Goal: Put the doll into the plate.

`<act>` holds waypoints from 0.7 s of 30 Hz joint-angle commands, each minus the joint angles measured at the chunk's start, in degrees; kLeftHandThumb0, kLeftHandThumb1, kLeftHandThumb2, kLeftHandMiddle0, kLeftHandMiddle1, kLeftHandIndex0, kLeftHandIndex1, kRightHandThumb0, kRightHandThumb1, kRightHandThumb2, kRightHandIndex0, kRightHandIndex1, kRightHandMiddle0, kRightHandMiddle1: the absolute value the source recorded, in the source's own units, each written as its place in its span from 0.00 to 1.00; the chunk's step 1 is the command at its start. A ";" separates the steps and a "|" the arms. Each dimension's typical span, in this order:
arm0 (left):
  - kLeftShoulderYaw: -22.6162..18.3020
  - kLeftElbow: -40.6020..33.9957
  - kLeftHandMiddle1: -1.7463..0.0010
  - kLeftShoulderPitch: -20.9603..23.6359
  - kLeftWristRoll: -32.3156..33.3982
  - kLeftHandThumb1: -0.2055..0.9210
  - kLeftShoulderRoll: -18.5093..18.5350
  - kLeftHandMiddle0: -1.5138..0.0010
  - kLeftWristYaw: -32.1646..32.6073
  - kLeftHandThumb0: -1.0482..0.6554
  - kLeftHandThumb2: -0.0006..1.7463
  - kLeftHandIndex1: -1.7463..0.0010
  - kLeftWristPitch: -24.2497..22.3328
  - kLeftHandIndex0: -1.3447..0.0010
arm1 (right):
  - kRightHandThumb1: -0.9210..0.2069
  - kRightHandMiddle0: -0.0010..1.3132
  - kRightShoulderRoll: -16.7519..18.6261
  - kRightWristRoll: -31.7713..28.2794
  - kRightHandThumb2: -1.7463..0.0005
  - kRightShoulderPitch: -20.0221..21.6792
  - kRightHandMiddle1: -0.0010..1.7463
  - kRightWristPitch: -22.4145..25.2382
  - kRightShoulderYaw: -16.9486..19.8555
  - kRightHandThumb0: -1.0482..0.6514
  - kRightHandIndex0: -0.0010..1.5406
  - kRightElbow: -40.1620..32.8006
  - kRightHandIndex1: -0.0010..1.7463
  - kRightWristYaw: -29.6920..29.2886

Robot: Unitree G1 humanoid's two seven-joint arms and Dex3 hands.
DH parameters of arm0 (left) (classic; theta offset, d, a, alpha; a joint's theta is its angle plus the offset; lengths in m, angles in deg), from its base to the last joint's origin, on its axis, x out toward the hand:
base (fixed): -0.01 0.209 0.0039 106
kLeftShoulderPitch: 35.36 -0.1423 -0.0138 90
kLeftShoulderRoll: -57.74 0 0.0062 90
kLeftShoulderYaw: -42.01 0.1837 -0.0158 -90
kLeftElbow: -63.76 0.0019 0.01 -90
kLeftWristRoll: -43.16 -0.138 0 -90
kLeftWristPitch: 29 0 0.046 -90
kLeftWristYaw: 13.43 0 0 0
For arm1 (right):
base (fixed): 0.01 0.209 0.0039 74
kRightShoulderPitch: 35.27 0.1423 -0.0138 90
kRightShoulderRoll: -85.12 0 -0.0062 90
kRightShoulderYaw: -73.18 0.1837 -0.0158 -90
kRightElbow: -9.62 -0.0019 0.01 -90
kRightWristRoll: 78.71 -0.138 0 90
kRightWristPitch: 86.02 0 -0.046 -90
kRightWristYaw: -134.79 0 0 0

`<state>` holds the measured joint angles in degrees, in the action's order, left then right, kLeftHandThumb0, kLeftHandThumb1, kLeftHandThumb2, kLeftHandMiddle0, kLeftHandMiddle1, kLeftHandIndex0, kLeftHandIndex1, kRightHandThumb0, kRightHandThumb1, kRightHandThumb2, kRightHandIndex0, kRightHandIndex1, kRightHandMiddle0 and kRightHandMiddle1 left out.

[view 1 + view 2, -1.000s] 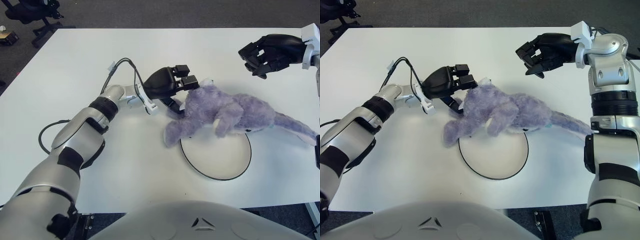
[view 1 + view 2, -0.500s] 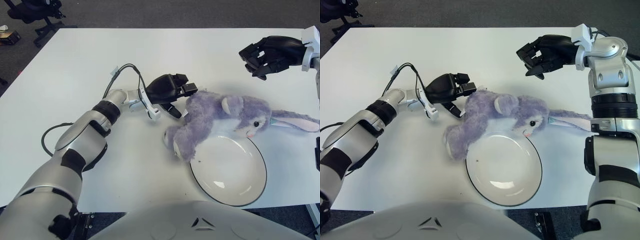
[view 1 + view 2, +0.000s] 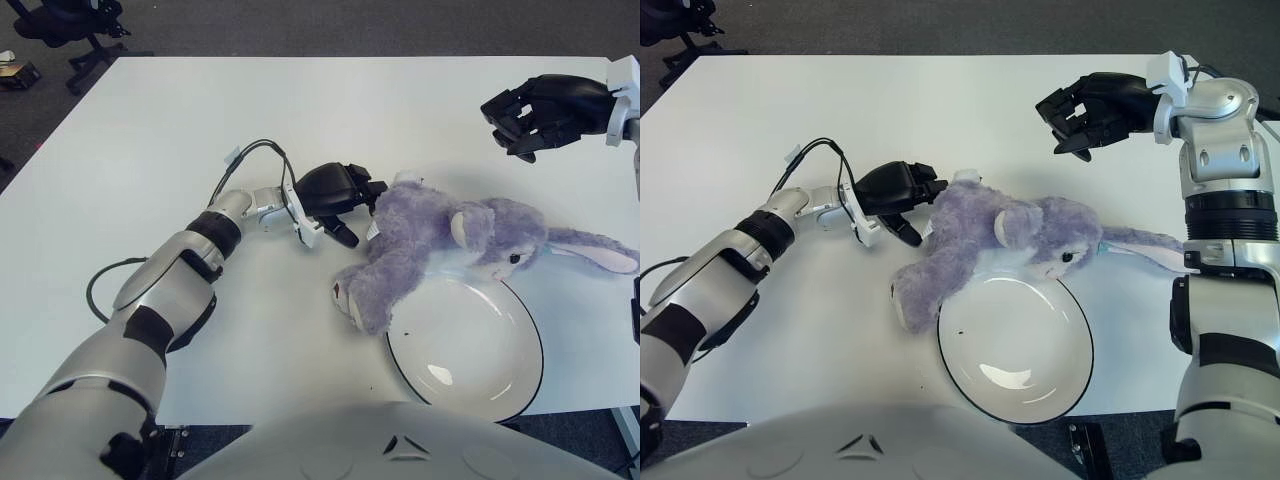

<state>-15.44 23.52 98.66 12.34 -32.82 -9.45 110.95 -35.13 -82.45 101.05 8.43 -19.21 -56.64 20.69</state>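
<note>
White tabletop (image 3: 150,130), w/ dark carpet beyond its far edge. Purple plush rabbit doll (image 3: 440,240) lies on its side, belly and head overlapping far rim of white round plate w/ black edge (image 3: 470,350); one long ear (image 3: 595,255) stretches right onto table, feet hang off plate's left side. My left hand (image 3: 335,190) sits at doll's rump, fingers narrow, touching the fur. My right hand (image 3: 1095,108) hovers above doll, apart from it, fingers curled, holding nothing.
</note>
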 commanded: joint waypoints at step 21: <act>-9.36 -18.73 0.00 -6.77 29.48 1.00 -3.55 0.31 -42.17 0.39 0.17 0.00 -57.53 0.37 | 0.03 0.65 -1.97 1.25 1.00 -3.55 1.00 -0.38 0.62 0.47 0.66 0.53 1.00 -2.16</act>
<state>-24.80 6.03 92.89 39.56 -37.16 -42.48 75.29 -35.31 -82.37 99.60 8.43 -19.07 -56.56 19.85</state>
